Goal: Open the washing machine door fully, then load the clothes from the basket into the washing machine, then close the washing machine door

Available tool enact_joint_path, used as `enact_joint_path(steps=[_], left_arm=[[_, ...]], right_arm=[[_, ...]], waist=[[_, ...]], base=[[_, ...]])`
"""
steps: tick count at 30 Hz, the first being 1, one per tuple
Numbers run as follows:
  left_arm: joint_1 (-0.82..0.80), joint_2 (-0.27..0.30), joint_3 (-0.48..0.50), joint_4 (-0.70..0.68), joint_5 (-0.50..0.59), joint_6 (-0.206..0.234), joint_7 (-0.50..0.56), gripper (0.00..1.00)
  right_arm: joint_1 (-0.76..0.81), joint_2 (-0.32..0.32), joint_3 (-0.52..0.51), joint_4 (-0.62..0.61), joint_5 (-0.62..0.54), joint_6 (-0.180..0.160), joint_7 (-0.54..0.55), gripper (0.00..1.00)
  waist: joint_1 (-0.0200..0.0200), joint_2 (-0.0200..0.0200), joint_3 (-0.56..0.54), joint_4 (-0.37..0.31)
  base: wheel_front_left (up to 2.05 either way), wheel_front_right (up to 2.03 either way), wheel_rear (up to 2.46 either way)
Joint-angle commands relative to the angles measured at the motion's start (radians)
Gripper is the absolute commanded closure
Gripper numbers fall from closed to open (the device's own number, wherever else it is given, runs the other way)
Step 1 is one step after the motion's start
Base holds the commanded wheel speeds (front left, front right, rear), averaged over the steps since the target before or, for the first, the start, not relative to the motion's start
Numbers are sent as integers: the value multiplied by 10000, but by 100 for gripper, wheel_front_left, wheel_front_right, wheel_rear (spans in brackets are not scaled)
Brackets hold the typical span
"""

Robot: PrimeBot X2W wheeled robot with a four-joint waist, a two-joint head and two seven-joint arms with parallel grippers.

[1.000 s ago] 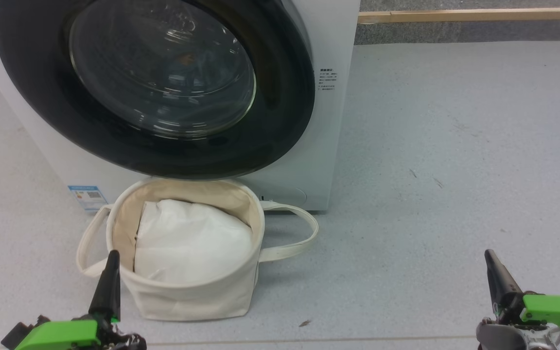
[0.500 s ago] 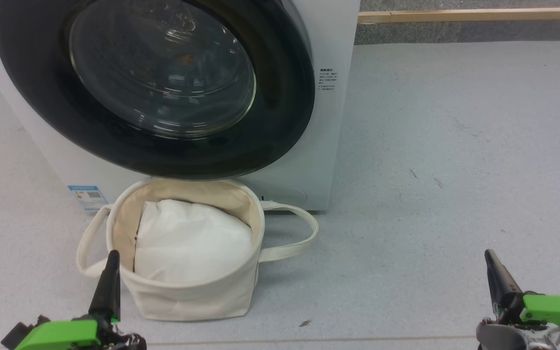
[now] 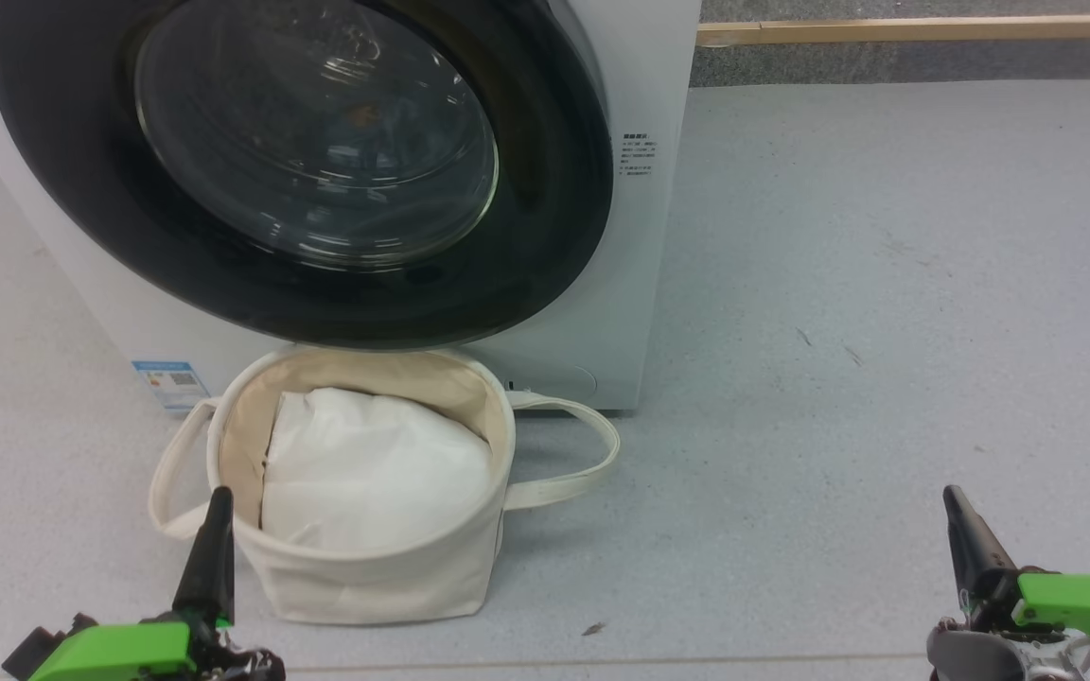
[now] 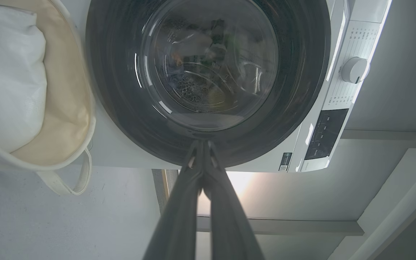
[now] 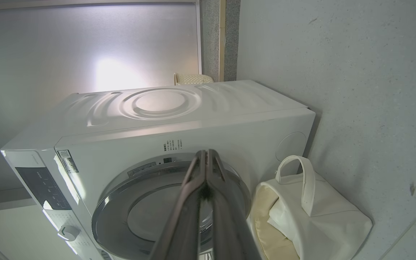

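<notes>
The washing machine [image 3: 644, 284] stands on the floor [image 3: 886, 284]. The door [image 3: 81, 189] is ajar, a little away from the machine's front. Behind its glass a pale shape [image 4: 193, 45] with an orange spot shows dimly; what it is cannot be told. The basket [image 3: 365, 577] stands on the floor just in front of the machine, below the door's lower edge, and holds a white bundle [image 3: 375, 473].

The left gripper [image 3: 217, 501] is clenched and empty, near the basket's left side. The right gripper [image 3: 954, 499] is clenched and empty, well apart from the basket, over bare floor.
</notes>
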Motion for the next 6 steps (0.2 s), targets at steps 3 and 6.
enact_joint_path(steps=[3,6], left_arm=[[-241,56,340,-402,-39,-67,79,100],[-241,56,340,-402,-39,-67,79,100]], right_arm=[[-503,-35,208,-317,55,0,74,100],[-503,-35,208,-317,55,0,74,100]], waist=[[0,0,0,0],[0,0,0,0]], base=[[0,0,0],[0,0,0]])
